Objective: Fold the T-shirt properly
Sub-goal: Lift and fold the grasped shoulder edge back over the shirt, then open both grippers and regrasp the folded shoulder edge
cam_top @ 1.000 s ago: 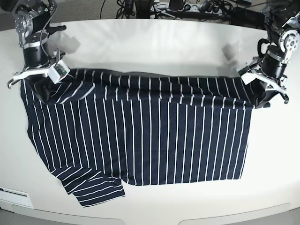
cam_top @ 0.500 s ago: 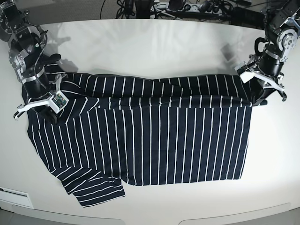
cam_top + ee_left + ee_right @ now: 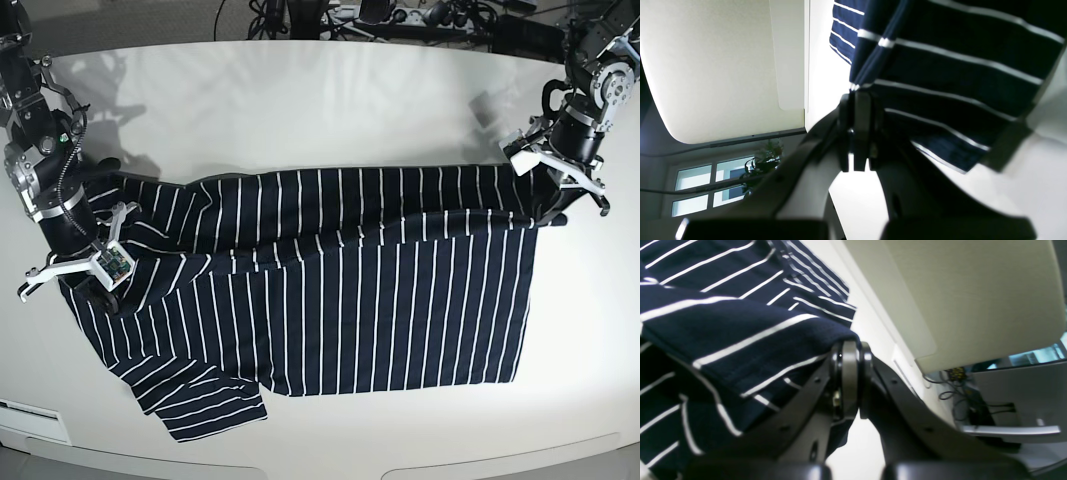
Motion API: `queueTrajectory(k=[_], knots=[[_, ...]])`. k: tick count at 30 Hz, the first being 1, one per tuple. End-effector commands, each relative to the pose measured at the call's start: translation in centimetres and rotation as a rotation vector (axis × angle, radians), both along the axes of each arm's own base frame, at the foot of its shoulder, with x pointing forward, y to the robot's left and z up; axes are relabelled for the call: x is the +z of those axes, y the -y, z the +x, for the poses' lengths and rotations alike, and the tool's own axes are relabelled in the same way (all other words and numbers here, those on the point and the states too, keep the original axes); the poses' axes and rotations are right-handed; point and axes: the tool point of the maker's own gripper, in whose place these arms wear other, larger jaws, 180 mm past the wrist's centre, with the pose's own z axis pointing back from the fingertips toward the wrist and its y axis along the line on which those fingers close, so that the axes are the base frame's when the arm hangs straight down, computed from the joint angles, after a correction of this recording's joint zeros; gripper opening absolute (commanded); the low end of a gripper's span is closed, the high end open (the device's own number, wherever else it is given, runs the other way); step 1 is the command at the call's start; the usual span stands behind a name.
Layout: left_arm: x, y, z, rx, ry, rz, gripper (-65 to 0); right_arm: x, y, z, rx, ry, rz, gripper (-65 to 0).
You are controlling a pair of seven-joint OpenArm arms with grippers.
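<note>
Left wrist view: the left gripper (image 3: 858, 100) is pinching together on a fold of the dark navy cloth T-shirt with thin white stripes (image 3: 950, 73), which is draping away over the pale white table (image 3: 723, 66).

Right wrist view: the right gripper (image 3: 850, 351) is clamping a thick bunched edge of the T-shirt (image 3: 740, 330), its jaws pressed together on the cloth.

Base view: the T-shirt (image 3: 330, 300) is lying spread across the table (image 3: 320, 110), one sleeve near the front edge. The right gripper (image 3: 85, 285) is gripping its corner on the view's left; the left gripper (image 3: 555, 190) is holding the opposite corner.
</note>
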Motion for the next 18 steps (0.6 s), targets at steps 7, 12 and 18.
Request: queueTrajectory(k=[7, 12, 18], knots=[[1.9, 0.2, 1.6, -0.035, 0.064, 0.005, -65.0, 0.0, 0.8, 0.6, -0.006, -0.004, 0.009, -65.0], [5.0, -2.9, 5.6, 0.116, 0.207, -0.100, -40.5, 0.2, 4.1, 1.7, -0.149, 0.058, 0.039, -30.2], [6.2, -3.7, 6.7, 0.223, 0.249, -0.272, -39.2, 1.2, 4.7, 1.8, -0.193, 0.106, 0.061, -34.4]])
